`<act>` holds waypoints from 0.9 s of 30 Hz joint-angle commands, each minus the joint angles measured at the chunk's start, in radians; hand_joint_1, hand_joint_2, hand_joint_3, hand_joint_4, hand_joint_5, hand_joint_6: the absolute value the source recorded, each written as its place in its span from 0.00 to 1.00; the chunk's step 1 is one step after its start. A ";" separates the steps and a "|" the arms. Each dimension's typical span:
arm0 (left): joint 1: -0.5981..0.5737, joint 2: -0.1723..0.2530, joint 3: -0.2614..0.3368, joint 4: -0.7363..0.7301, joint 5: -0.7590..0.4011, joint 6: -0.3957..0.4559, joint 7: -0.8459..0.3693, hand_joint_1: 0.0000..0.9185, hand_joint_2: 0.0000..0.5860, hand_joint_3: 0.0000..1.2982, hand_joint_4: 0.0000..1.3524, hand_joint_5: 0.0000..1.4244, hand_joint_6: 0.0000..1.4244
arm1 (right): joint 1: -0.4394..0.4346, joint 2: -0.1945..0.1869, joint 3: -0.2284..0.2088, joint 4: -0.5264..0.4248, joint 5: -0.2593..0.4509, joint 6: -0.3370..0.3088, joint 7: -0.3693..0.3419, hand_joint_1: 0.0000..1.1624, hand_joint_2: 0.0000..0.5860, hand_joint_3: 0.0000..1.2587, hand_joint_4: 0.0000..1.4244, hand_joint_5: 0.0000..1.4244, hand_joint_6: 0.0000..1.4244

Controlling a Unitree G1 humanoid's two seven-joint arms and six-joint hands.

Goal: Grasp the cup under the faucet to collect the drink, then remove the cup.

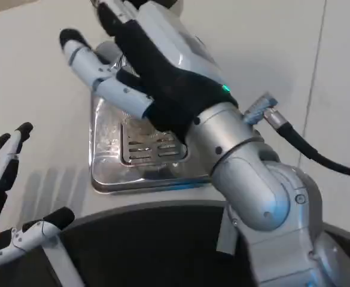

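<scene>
Here the right hand (145,66) hangs over the rear of the steel drip tray (106,161), fingers (88,57) splayed toward the left, nothing visibly held. It and the silver forearm (234,155) cover the tray's back half; the cup cannot be made out, hidden behind the hand if there at all. The slotted grate (154,149) shows at the tray's front. Bare white table (43,78) lies left of the tray. Left hand (1,179) hovers at the left edge, well apart from the tray, fingers spread and holding nothing. A black cable (318,155) runs off rightward from the right wrist.
</scene>
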 commanded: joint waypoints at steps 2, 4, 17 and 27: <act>0.004 -0.010 -0.013 0.018 -0.009 0.002 -0.016 0.00 0.17 0.00 0.00 0.00 0.00 | -0.027 0.002 0.102 -0.038 -0.118 0.089 0.125 0.00 0.90 0.00 0.00 0.00 0.00; -0.001 -0.014 -0.014 0.021 -0.012 0.003 -0.019 0.00 0.16 0.00 0.00 0.00 0.00 | -0.023 0.005 0.117 -0.044 -0.160 0.102 0.156 0.00 0.91 0.00 0.00 0.00 0.00; -0.105 -0.050 -0.059 0.093 -0.068 0.002 -0.058 0.00 0.12 0.00 0.00 0.00 0.00 | 0.010 0.060 0.115 -0.035 -0.349 0.080 0.324 0.00 0.91 0.00 0.00 0.00 0.00; -0.200 -0.069 -0.098 0.155 -0.075 -0.035 -0.050 0.04 0.11 0.00 0.00 0.00 0.00 | 0.022 0.112 0.088 -0.008 -0.429 0.013 0.404 0.00 0.94 0.00 0.00 0.00 0.00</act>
